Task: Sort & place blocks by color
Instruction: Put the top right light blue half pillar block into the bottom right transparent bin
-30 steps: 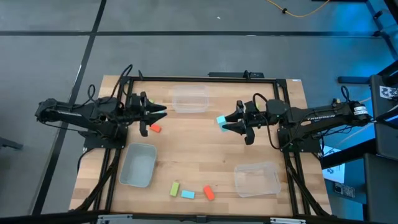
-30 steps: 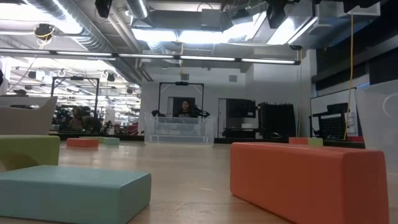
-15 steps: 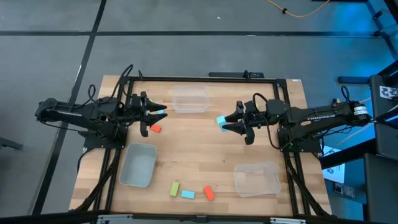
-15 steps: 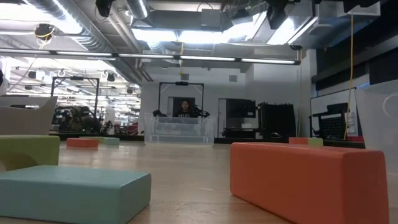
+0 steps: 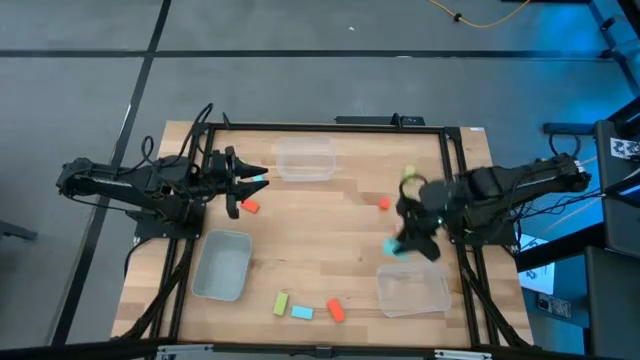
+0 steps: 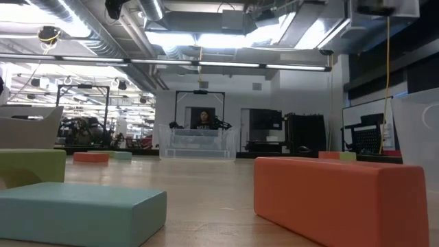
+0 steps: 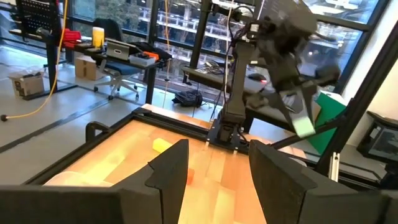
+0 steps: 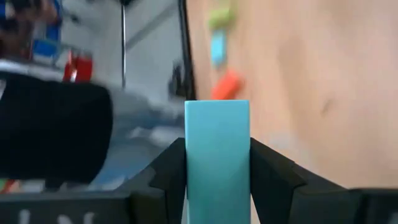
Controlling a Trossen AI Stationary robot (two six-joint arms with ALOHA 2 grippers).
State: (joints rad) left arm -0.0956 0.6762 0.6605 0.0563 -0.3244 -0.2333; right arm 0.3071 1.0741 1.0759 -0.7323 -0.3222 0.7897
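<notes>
One cyan block [image 5: 397,246] (right-held) has swung toward the near-right bin [image 5: 413,289]

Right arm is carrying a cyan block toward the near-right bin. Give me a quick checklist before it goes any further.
1. Right gripper shut on the cyan block: ok.
2. Block seated squarely between the fingers: ok.
3. Gripper over the near-right clear bin: not ok, it sits just beyond the bin's far-left corner.
4. Bin already holding other colours: no, it is empty.
5. Left gripper clear of the path: ok, it is far across the table.
</notes>
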